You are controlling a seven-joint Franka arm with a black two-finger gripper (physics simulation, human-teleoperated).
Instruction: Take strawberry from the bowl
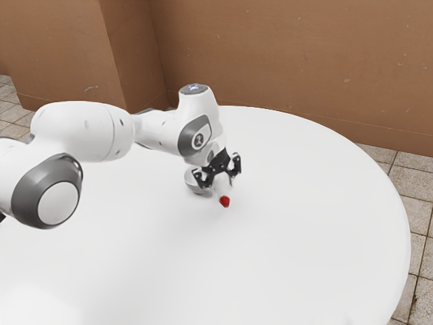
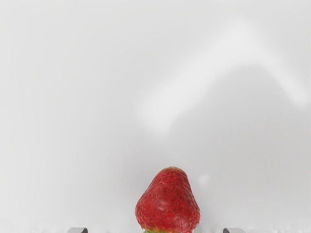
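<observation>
One open gripper (image 1: 222, 184), fingers apart, hangs low over a white counter (image 1: 270, 250). Just below it lies a red strawberry (image 1: 224, 201), outside the bowl (image 1: 193, 183), which sits near the gripper toward the exterior view's left.

Strawberry (image 2: 167, 204): deep red, small pale seed specks, yellowish green at its base, lower middle of wrist view. Bowl (image 1: 191, 183): light grey, centre of exterior view. Gripper (image 1: 220, 181): black, centre. Arm (image 1: 74, 128): glossy white with dark grey bands, left to centre. Table (image 1: 270, 257): white, brighter patch lower left. Wall (image 1: 270, 54): plain orange-brown, top. Floor tiles (image 1: 411, 181): mottled beige-grey, darker grid lines, right edge.
</observation>
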